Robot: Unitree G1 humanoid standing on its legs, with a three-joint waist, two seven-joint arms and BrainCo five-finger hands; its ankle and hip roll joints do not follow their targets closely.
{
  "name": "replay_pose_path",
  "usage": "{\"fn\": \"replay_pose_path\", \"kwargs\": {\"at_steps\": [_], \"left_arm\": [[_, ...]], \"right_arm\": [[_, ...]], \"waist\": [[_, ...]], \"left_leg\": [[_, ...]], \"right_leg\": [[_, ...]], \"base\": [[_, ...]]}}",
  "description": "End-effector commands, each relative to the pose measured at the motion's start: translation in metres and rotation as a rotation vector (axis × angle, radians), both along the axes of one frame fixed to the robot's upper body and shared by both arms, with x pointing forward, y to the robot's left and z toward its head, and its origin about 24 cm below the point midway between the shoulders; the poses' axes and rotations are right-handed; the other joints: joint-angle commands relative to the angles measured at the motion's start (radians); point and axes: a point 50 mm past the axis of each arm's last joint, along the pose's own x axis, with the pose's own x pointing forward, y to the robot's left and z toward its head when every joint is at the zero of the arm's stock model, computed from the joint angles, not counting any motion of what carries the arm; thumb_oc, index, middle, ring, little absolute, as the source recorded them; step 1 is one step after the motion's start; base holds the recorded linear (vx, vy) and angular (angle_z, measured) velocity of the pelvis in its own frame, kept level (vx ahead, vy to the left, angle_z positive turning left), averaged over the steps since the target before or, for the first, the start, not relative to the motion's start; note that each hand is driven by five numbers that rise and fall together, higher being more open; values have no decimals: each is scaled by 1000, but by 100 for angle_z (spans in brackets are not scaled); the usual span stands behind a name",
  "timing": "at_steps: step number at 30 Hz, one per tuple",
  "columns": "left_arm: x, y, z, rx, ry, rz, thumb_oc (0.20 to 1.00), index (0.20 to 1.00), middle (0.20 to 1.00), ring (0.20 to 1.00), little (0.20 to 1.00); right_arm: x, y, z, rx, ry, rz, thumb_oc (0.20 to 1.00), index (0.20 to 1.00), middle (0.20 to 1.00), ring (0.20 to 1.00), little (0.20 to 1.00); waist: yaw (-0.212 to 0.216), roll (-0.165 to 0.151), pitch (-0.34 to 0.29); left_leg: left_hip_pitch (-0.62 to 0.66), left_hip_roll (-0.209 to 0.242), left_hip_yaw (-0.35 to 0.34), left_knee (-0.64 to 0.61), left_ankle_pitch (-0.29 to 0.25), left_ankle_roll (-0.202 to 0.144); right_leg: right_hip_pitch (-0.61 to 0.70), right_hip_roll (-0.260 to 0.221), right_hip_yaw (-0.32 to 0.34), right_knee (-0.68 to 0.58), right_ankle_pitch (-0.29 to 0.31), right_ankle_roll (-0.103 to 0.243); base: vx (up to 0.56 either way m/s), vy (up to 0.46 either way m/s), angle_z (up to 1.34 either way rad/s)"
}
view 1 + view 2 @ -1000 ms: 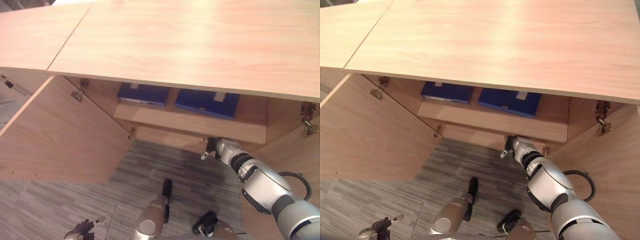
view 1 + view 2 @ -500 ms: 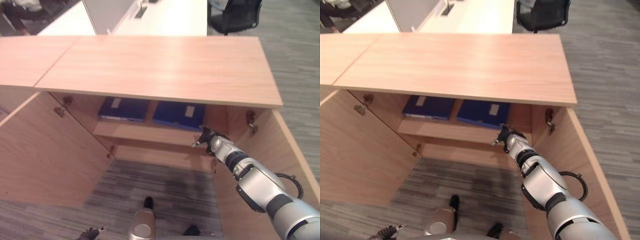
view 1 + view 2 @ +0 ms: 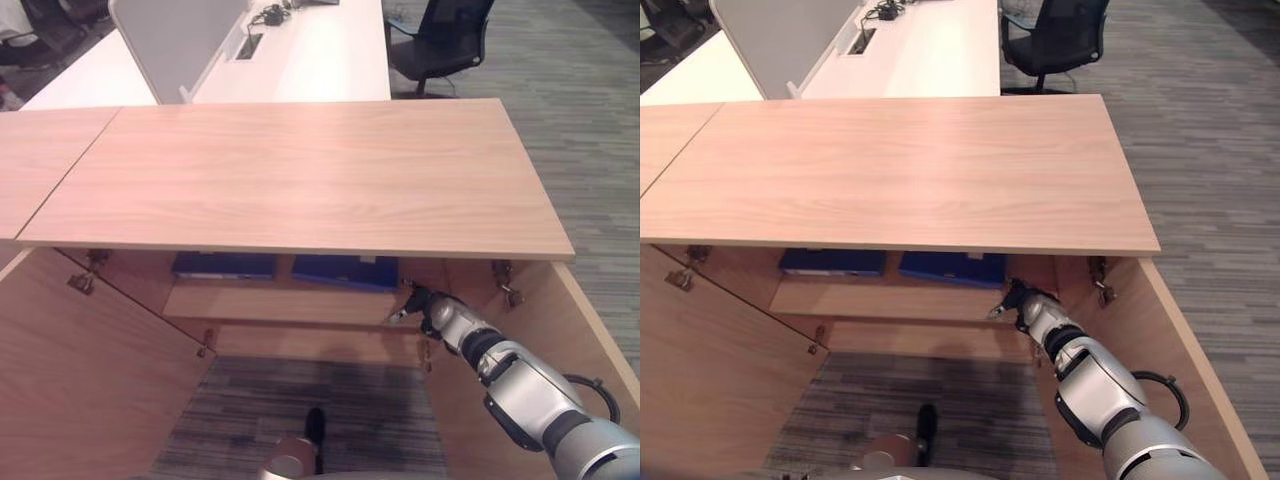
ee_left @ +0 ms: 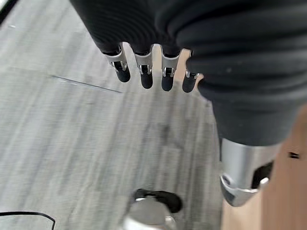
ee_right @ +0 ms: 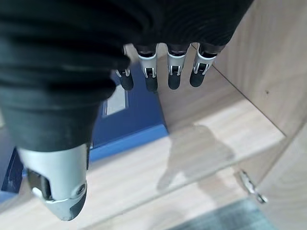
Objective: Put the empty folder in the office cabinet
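Right hand (image 3: 1025, 305) is held out open and empty by the shelf (image 3: 890, 300), since the blue folder (image 3: 952, 268) probably already lies there.

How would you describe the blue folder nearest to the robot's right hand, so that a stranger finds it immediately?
Look under the wooden cabinet top, on the inner shelf between the open doors. Two blue folders lie flat there side by side. It is the right one, beside the right hand; the other folder lies further left.

A black office chair (image 3: 440, 45) stands at one o'clock on grey carpet (image 3: 590, 130). A white counter (image 3: 300, 55) at twelve o'clock carries a grey divider panel (image 3: 165, 50) and dark cables (image 3: 268, 13).
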Motion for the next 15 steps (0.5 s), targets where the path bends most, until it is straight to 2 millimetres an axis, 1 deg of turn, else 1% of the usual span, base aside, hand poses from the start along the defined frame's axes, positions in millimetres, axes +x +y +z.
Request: {"fn": "replay_pose_path", "kwargs": {"at_steps": [1, 2, 3, 4, 5, 6, 7, 8, 9, 10, 11, 13, 14, 15], "left_arm": [[-17, 12, 2, 44, 66, -31, 1000, 1000, 1000, 1000, 1000], [-13, 15, 4, 53, 55, -35, 1000, 1000, 1000, 1000, 1000], [-7, 18, 5, 64, 41, -34, 1000, 1000, 1000, 1000, 1000], [-2, 24, 8, 81, 26, -34, 1000, 1000, 1000, 1000, 1000], [5, 28, 11, 97, 7, -35, 1000, 1000, 1000, 1000, 1000], [6, 28, 11, 97, 6, -34, 1000, 1000, 1000, 1000, 1000], [13, 32, 14, 115, -17, -38, 1000, 1000, 1000, 1000, 1000], [19, 34, 16, 126, -35, -43, 1000, 1000, 1000, 1000, 1000], [19, 33, 16, 126, -38, -46, 1000, 1000, 1000, 1000, 1000], [21, 32, 16, 122, -47, -38, 1000, 1000, 1000, 1000, 1000], [25, 35, 18, 131, -61, -30, 1000, 1000, 1000, 1000, 1000], [30, 35, 19, 132, -84, -18, 1000, 1000, 1000, 1000, 1000], [30, 35, 19, 132, -84, -17, 1000, 1000, 1000, 1000, 1000], [33, 33, 19, 134, -97, -21, 1000, 1000, 1000, 1000, 1000]], "right_arm": [[28, -2, 42, -33, -130, 29, 1000, 1000, 1000, 1000, 1000], [30, 2, 45, -17, -143, 34, 1000, 1000, 1000, 1000, 1000], [33, 5, 48, -7, -158, 38, 1000, 1000, 1000, 1000, 1000], [36, 9, 55, -4, -178, 51, 1000, 1000, 1000, 1000, 1000], [41, 12, 63, -7, -200, 62, 1000, 1000, 1000, 1000, 1000], [41, 12, 63, -7, -201, 62, 1000, 1000, 1000, 1000, 1000], [50, 20, 79, -18, -246, 87, 1000, 1000, 1000, 1000, 1000], [51, 21, 83, -30, -260, 99, 1000, 1000, 1000, 1000, 1000], [53, 22, 87, -17, -273, 97, 1000, 1000, 1000, 1000, 1000], [54, 26, 89, -19, -282, 112, 1000, 1000, 1000, 1000, 1000], [57, 32, 96, -26, -303, 130, 1000, 1000, 1000, 1000, 1000], [61, 35, 105, -47, -327, 140, 1000, 1000, 1000, 1000, 1000], [61, 35, 105, -47, -328, 140, 1000, 1000, 1000, 1000, 1000], [64, 37, 113, -60, -350, 148, 1000, 1000, 1000, 1000, 1000]], "waist": [[28, -34, 37], [23, -32, 55], [21, -31, 71], [18, -28, 90], [14, -27, 110], [15, -27, 110], [12, -23, 148], [12, -33, 162], [12, -40, 174], [16, -46, 176], [18, -45, 189], [22, -44, 207], [22, -44, 207], [22, -40, 227]], "left_leg": [[-48, -7, -43, 83, -99, -1], [-47, -9, -44, 91, -106, 7], [-51, -8, -45, 99, -109, 10], [-56, -3, -46, 102, -109, 8], [-65, 3, -47, 104, -107, 5], [-66, 4, -47, 105, -107, 4], [-86, 13, -43, 118, -107, -1], [-94, 15, -39, 135, -111, -6], [-113, 18, -39, 162, -116, -13], [-122, 20, -35, 174, -120, -17], [-134, 24, -34, 179, -119, -21], [-169, 36, -33, 206, -119, -27], [-171, 36, -33, 207, -119, -27], [-197, 46, -38, 234, -121, -30]], "right_leg": [[8, -143, 11, 64, 160, 76], [-22, -158, 20, 113, 166, 68], [-47, -157, 26, 131, 165, 60], [-77, -145, 31, 136, 160, 50], [-114, -126, 39, 120, 154, 42], [-116, -124, 40, 119, 154, 41], [-187, -96, 45, 80, 172, 36], [-188, -77, 44, 47, 171, 32], [-179, -67, 50, -8, 175, 41], [-172, -57, 53, -46, 183, 41], [-189, -48, 61, -43, 182, 35], [-221, -41, 67, -22, 178, 25], [-222, -41, 67, -22, 177, 25], [-253, -41, 70, 9, 169, 16]], "base": [[22, 168, 5], [-8, 175, 13], [-82, 48, 13], [-143, -20, 6], [-115, -31, -2], [-187, -63, 2], [-132, -91, 6], [-136, -146, -2], [-11, -142, -17], [-34, -107, -17], [-69, -82, -2], [-91, -63, -3], [-94, -72, -9], [-63, -51, -7]]}}
